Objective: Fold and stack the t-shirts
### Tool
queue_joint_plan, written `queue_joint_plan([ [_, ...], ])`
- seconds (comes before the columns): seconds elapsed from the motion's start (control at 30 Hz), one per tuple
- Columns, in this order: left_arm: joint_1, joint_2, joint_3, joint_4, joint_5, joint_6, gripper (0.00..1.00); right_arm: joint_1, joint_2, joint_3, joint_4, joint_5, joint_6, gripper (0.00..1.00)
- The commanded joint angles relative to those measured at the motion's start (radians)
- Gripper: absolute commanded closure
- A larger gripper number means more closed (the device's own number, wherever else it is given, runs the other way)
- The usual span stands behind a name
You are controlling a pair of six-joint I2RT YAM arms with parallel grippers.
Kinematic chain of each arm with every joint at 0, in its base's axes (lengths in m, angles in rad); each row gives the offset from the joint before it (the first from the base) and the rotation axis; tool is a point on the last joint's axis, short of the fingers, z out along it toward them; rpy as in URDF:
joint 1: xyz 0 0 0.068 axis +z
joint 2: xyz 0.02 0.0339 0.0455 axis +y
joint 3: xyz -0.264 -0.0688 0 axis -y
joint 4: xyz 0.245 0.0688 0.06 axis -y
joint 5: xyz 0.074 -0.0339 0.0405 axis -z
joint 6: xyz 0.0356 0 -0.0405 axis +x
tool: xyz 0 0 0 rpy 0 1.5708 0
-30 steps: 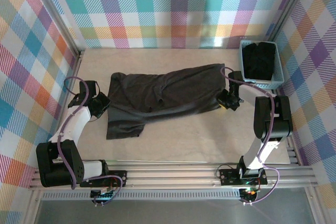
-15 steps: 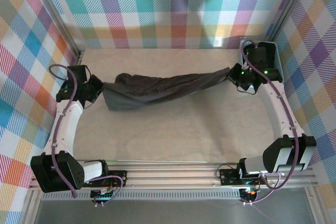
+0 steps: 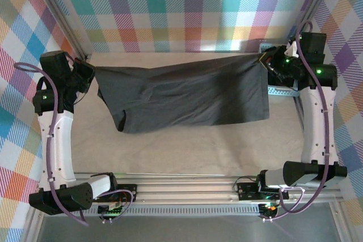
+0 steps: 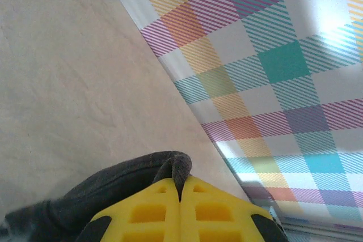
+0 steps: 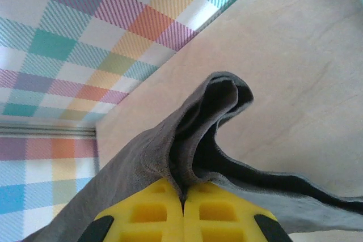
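Both arms are now standing higher and farther back over the desk [image 3: 204, 151] than half a second ago. The t-shirt [image 3: 181, 97], then a narrow sagging band, is now hanging spread as a wide dark sheet between them.

The left tool [image 3: 86, 76] is gripping the shirt's upper left corner, close to the plaid wall [image 3: 187, 9]. In the left wrist view its yellow fingers [image 4: 147, 213] are pressing together on a pinched fold of dark fabric.

The right tool [image 3: 266, 63] is gripping the upper right corner in the same way, closed on a bunched ridge of cloth. A light blue basket [image 3: 279, 90] is showing just beside it.

The shirt's lower edge is drooping at the left. Whether it is touching the desk cannot be told.
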Motion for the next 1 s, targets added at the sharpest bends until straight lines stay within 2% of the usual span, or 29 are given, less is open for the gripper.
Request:
queue_joint_plan([
  [0.0, 0.026, 0.011, -0.009, 0.006, 0.011, -0.014, 1.0, -0.016, 0.029, 0.018, 0.013, -0.116, 0.03, 1.0],
  [0.23, 0.059, 0.199, 0.114, 0.075, 0.098, -0.067, 1.0, -0.019, 0.212, 0.131, 0.192, -0.215, 0.144, 1.0],
  [0.3, 0.076, 0.217, 0.158, 0.092, 0.116, -0.093, 1.0, -0.023, 0.243, 0.176, 0.241, -0.241, 0.187, 1.0],
  [0.5, 0.106, 0.209, 0.29, 0.069, 0.108, -0.106, 1.0, -0.033, 0.27, 0.321, 0.229, -0.264, 0.236, 1.0],
  [0.67, 0.11, 0.092, 0.214, 0.057, 0.084, -0.107, 1.0, -0.046, 0.13, 0.156, 0.301, -0.268, 0.24, 1.0],
  [0.83, 0.114, -0.104, 0.127, -0.023, 0.023, -0.097, 1.0, -0.079, -0.118, -0.094, 0.344, -0.286, 0.227, 1.0],
  [0.97, 0.112, -0.189, 0.131, -0.058, -0.027, -0.113, 1.0, -0.1, -0.258, -0.164, 0.316, -0.281, 0.212, 1.0],
])
